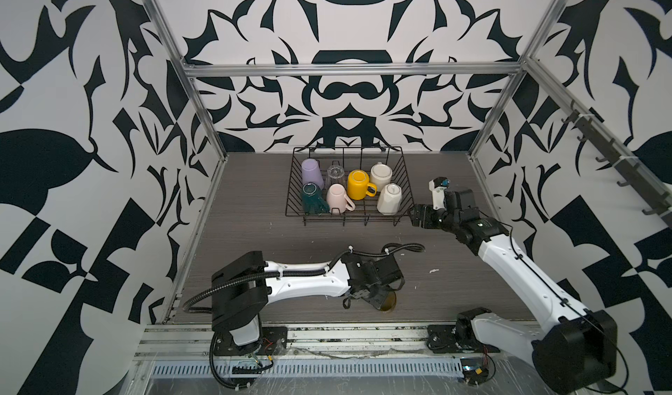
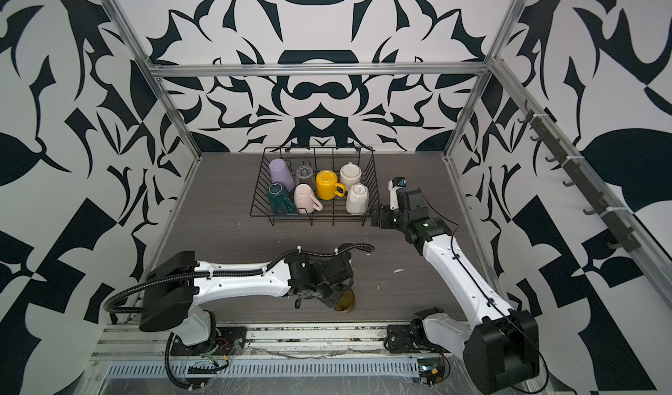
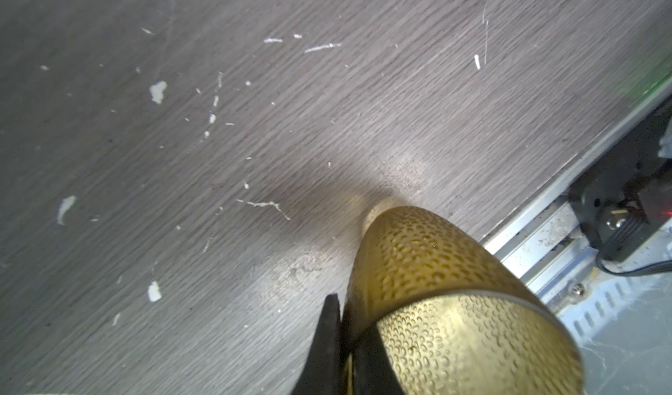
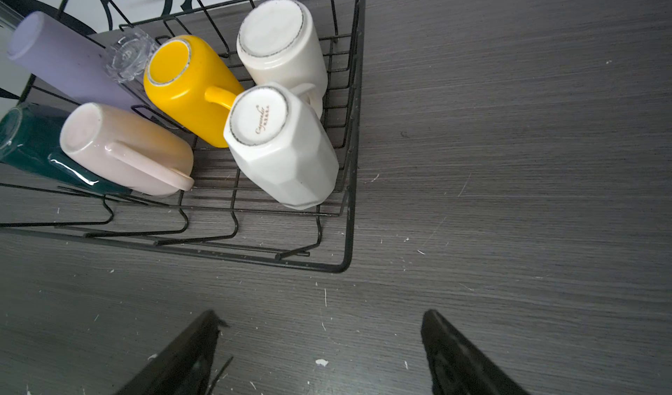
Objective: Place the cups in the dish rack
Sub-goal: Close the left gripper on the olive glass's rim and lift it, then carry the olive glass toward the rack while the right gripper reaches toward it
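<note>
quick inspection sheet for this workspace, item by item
surface: grey wood-grain table, scratched
job's things: dish rack holds lilac tumbler, clear glass, yellow mug, cream mug, white faceted mug, pink mug, dark green mug, bases up; olive glass outside, near front edge
clutter: white flecks on table
tools: left tool shut on olive glass; right tool open, empty, beside rack
cables: black hose along left arm
surroundings: patterned walls, metal frame, hook rail
</note>
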You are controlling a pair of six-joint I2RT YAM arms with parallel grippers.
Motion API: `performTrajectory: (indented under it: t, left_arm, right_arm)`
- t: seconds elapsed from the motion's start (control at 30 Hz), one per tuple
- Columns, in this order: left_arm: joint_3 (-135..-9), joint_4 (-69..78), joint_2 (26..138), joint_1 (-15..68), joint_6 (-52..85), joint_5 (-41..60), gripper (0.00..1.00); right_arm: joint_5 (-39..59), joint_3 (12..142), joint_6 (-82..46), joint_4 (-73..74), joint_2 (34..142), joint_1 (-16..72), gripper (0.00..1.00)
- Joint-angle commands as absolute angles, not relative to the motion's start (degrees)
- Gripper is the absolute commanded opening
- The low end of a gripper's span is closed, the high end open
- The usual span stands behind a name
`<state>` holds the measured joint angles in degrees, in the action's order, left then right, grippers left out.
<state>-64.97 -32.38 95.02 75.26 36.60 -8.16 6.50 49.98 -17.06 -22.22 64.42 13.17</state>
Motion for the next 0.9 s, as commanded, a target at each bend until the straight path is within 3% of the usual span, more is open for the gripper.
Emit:
performTrajectory:
  t: [0.0, 0.27, 0.47, 0.67, 0.87]
  left_arm:
    - [-62.7, -33.6, 87.6, 72.9, 36.4, -10.6, 0.0]
    - [-51.7, -26.1, 61.4, 63.4, 31.6, -13.0, 0.0]
    - [-44.9, -20.2, 46.2, 47.9, 30.8, -5.9, 0.0]
    - [-42.2, -11.9, 45.6, 34.8, 31.8, 7.6, 0.0]
    - [-41.0, 1.1, 51.2, 24.7, 35.6, 26.6, 0.0]
  right_arm:
    - [7.3, 49.9, -18.0, -20.0, 63.5, 12.6, 0.9]
    - [8.1, 51.3, -16.8, -19.0, 62.3, 11.6, 0.9]
    - [14.5, 48.5, -17.6, -11.0, 60.9, 11.7, 0.91]
    - [23.6, 47.5, -19.4, -2.5, 61.6, 11.6, 0.92]
    - [41.4, 45.9, -27.9, 15.7, 63.2, 11.6, 0.92]
